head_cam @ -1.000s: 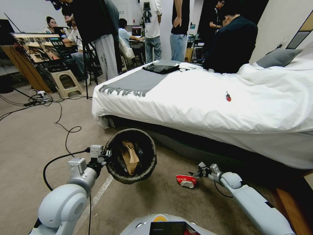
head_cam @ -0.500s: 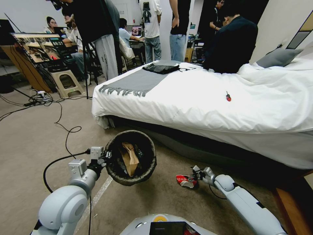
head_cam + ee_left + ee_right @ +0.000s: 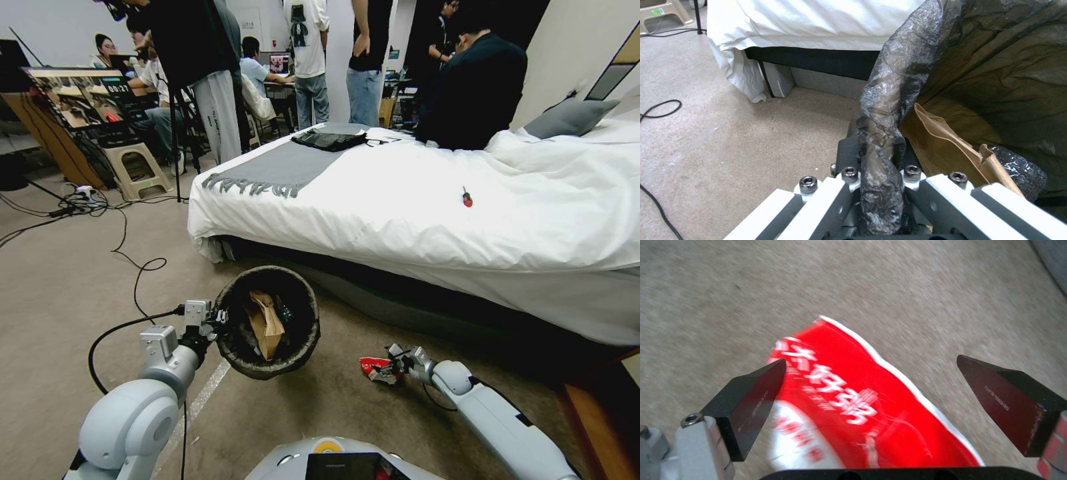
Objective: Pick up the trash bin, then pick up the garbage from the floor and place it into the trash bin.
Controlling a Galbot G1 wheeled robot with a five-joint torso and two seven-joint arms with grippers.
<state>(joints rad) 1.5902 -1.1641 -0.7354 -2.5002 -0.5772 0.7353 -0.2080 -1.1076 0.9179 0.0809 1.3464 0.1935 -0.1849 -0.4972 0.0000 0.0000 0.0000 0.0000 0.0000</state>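
Left gripper (image 3: pixel 215 320) is pinching the bin (image 3: pixel 269 319) by its near rim, jaws closed over the folded bag (image 3: pixel 882 146), and holding it just off the floor (image 3: pixel 60 293) beside the bed (image 3: pixel 413 207). Holding it by the rim is keeping the mouth facing up and open toward the right arm, so a drop from that side looks easy. Inside the bin a brown paper bag (image 3: pixel 265 323) is already lying, plus something dark I can't identify. Moving right: the red-and-white packet (image 3: pixel 375 369) is lying flat on the floor, near the bin and well in reach. Right gripper (image 3: pixel 871 400) is sitting low over it with fingers spread wide, one finger (image 3: pixel 753 396) over the packet's edge, the other out over bare carpet. Not gripping yet. Likely straddling the packet to pinch across its width, since it's flat and thin.
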